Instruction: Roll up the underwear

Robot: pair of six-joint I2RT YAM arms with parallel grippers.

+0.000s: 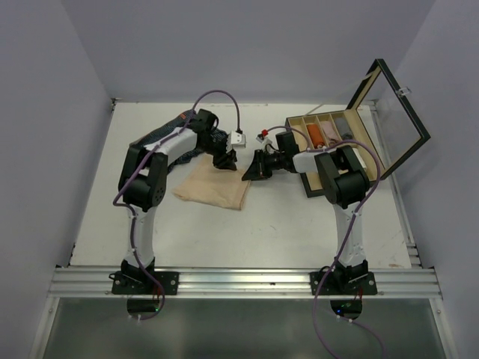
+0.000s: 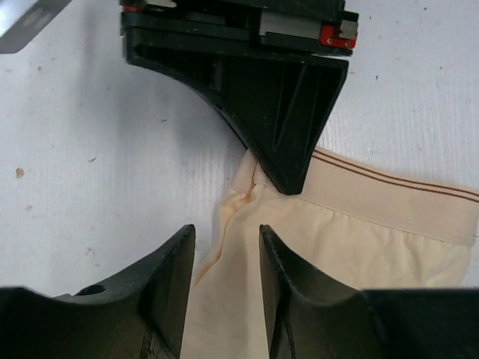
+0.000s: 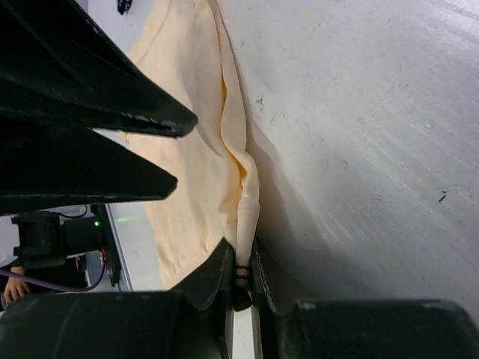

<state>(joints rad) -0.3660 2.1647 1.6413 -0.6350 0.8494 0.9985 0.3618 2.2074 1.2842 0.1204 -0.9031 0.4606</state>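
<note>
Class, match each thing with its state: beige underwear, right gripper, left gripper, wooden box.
Things:
1. beige underwear
2. right gripper
3. left gripper
4. wooden box

States:
A. lid raised
B. shut on the beige underwear's waistband corner
C. spread out flat
D. open, with nothing between its fingers

Pairs: 1-C, 2-B, 3-D, 4-A

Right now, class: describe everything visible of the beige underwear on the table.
The beige underwear is soft, pale cloth with a waistband carrying two thin brown stripes. It lies mostly flat, slightly wrinkled, on the white table. The right tool pinches its waistband corner; the left tool is open and empty above the cloth.
</note>
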